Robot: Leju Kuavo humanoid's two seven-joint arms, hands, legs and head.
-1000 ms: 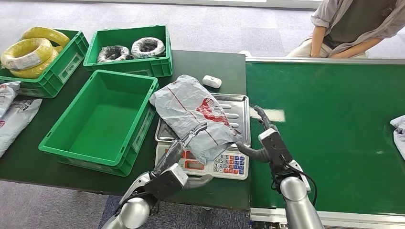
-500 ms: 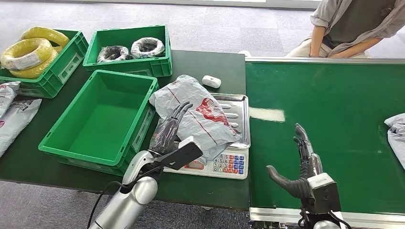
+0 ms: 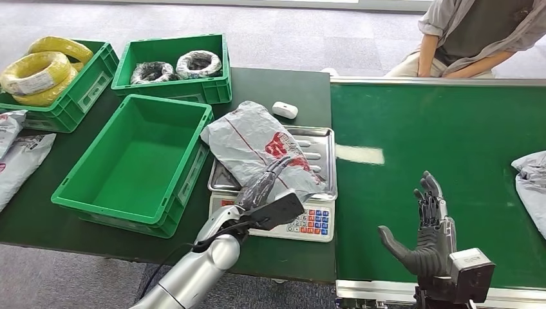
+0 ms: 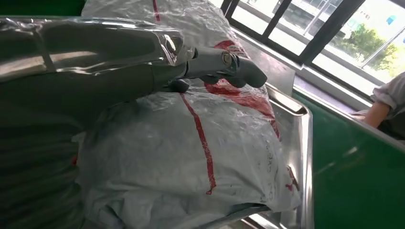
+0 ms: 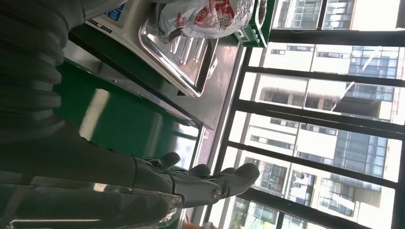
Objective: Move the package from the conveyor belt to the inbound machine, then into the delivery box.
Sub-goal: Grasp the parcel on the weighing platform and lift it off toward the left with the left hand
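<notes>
The crumpled grey plastic mailer bag with red print (image 3: 261, 151) lies across the steel tray of the white electronic scale (image 3: 324, 143), which looks to be the inbound machine, on the dark green table (image 3: 277, 84). Its far left corner hangs past the tray toward the large empty green plastic crate (image 3: 138, 164) just to the left, which is likely the delivery box.

The bag looks light and soft: thin film, wrinkled, with a low bulge of contents inside. It will probably sag and slide under a flat press, and the glossy film may slip. A sound hold would be to pinch a gathered fold at the near edge, or to scoop under the bulging middle, rather than to press on top.

The left robot hand (image 3: 261, 187) reaches over the near edge of the bag with its fingers stretched out nearly straight and lying on or just above the film; it has not closed on anything. The right robot hand (image 3: 425, 235) stands upright over the green conveyor belt (image 3: 451, 129) at the near right, fingers spread, thumb out, holding nothing.
</notes>
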